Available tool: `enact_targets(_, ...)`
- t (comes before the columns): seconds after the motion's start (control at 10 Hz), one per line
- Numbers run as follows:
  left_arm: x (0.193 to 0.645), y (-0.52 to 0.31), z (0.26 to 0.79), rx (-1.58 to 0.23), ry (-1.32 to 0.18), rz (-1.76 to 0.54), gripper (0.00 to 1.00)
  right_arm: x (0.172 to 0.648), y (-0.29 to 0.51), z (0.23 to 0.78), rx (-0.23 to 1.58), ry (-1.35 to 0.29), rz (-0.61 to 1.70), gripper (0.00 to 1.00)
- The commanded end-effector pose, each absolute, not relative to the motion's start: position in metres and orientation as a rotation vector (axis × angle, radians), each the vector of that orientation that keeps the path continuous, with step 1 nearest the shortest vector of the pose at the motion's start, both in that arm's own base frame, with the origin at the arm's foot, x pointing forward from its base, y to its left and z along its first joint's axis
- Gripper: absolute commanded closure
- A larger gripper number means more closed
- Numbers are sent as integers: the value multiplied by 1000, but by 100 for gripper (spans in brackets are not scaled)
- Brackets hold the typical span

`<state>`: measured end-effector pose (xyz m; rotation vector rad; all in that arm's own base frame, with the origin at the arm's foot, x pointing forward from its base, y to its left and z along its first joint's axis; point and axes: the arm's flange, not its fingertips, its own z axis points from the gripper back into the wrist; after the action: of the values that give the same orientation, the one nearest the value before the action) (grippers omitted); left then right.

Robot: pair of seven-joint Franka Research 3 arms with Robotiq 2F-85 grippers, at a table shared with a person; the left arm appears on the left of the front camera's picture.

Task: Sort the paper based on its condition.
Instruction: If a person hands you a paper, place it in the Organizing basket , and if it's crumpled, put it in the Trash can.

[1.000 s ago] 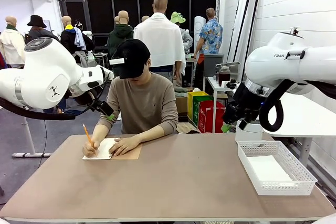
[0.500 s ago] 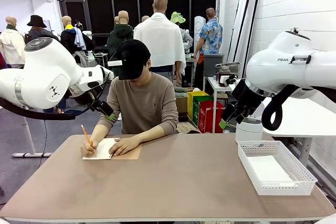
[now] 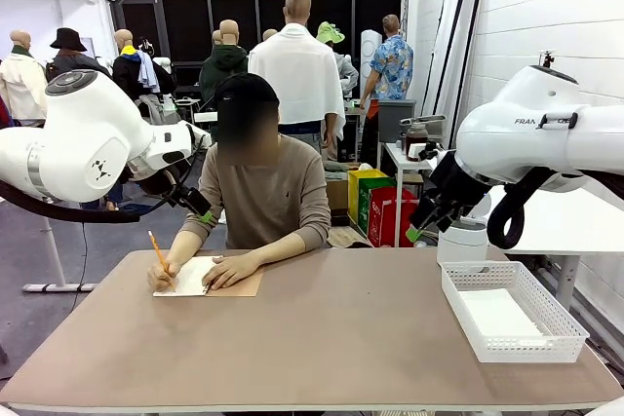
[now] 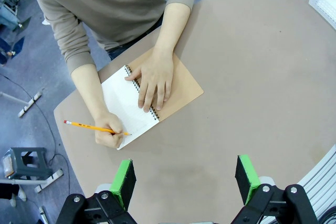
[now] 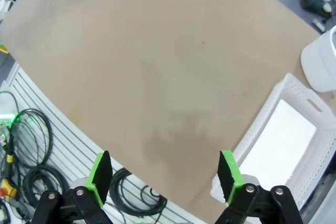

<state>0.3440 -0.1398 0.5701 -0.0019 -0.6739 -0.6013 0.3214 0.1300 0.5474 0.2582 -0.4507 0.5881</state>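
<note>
Left hand point(image 4: 184, 163): released, empty, above table point(image 4: 252, 77). Notebook point(image 4: 181, 85) ahead of it, pinned flat by person point(image 4: 110, 9) for writing.
Right hand point(image 5: 164, 157): released, empty. Paper point(image 5: 281, 137) beside it, flat in basket point(image 5: 256, 124), apparently already sorted.

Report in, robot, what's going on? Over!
Left gripper, right gripper open, empty, raised. One plain white paper sheet lying in the white mesh plastic basket. Person's hands on the spiral-bound brown-covered notebook, writing.
</note>
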Motion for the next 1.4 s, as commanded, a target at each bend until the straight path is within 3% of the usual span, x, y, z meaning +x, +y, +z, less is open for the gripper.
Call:
enact_targets(0.0,344,-139,570,-2,-674,-600,0,321,130,550,260,-441,591,0)
enact_targets(1.3,344,-139,570,-2,-674,-600,0,321,130,550,260,-441,591,0)
